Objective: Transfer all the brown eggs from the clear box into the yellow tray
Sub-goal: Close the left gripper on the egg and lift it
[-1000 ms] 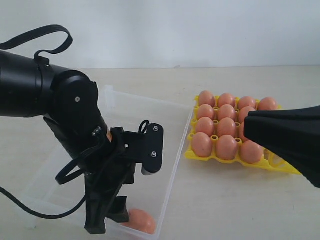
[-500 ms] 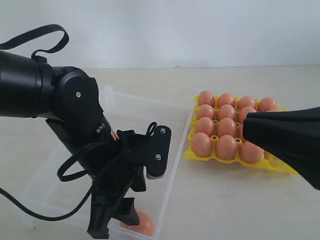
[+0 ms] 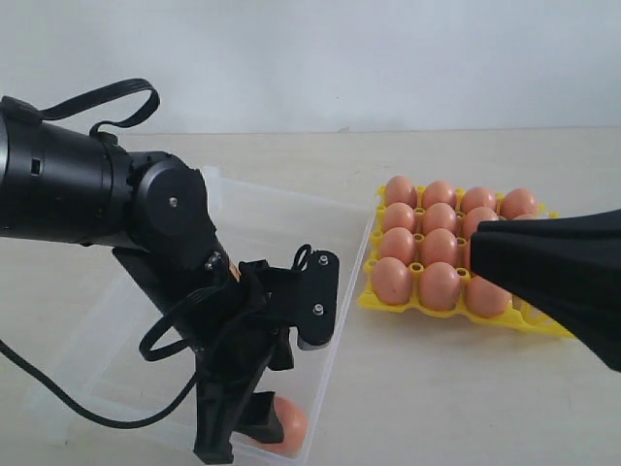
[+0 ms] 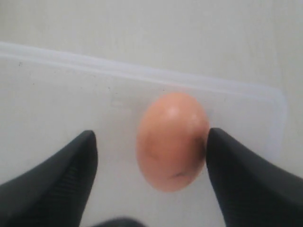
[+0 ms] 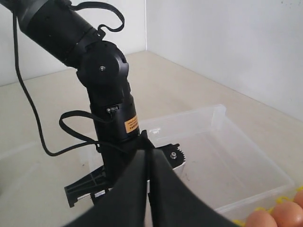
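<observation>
In the lower left of the exterior view, the left gripper point(image 3: 239, 435) is reaching down into the clear box point(image 3: 277, 209), at the corner of the box nearest the bottom edge of the frame. Its jaws are standing wide apart on either side of a single brown egg point(image 3: 289, 423), which is lying on the box floor close to the corner walls. The left wrist view is showing one jaw right against the egg's side and the other standing clear of it, so nothing is being clamped.

From the right edge of the frame the right gripper point(image 3: 477, 245) is stretching in with its jaws pressed together, holding nothing, and it is covering the right part of the yellow tray point(image 3: 386, 303). The tray is sitting on the pale table point(image 3: 437, 388) just beside the box's right wall. Brown eggs point(image 3: 440, 248) are filling every tray cup that is showing except one at the front right, beside the right gripper.
</observation>
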Available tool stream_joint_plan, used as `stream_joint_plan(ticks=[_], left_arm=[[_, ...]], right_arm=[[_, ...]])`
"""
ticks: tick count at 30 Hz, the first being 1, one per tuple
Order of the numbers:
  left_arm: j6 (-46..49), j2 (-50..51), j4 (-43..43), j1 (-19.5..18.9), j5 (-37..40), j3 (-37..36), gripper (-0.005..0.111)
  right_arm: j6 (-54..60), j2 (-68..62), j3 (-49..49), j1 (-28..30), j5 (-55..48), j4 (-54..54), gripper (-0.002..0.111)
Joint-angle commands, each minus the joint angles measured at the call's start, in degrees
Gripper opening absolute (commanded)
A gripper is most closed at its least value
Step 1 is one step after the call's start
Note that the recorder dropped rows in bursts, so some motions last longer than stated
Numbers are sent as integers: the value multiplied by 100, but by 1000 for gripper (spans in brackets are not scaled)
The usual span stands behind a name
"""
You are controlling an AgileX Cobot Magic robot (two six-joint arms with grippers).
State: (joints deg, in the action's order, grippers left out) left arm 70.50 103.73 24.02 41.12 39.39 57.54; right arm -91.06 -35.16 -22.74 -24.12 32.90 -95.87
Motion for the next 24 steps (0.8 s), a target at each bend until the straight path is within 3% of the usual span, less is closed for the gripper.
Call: stream_joint_plan(ticks=[1,8,18,21,24], left_arm=[[-63,174,74,16,-127,-25,62],[-15,771,71,16,-686,-17,62],[-15,771,167,16,-710,-17,58],[-15,771,283,16,-858,-17,49],[-15,771,297,16,-909,-17,26]], right_arm=[[-14,17,6,20,7,8,0],[-14,17,6,20,6,-55,0],[-14,17,6,20,23,-58,0],[-14,17,6,20,34,-69,0],[-29,17,6,20,34,-80,0]])
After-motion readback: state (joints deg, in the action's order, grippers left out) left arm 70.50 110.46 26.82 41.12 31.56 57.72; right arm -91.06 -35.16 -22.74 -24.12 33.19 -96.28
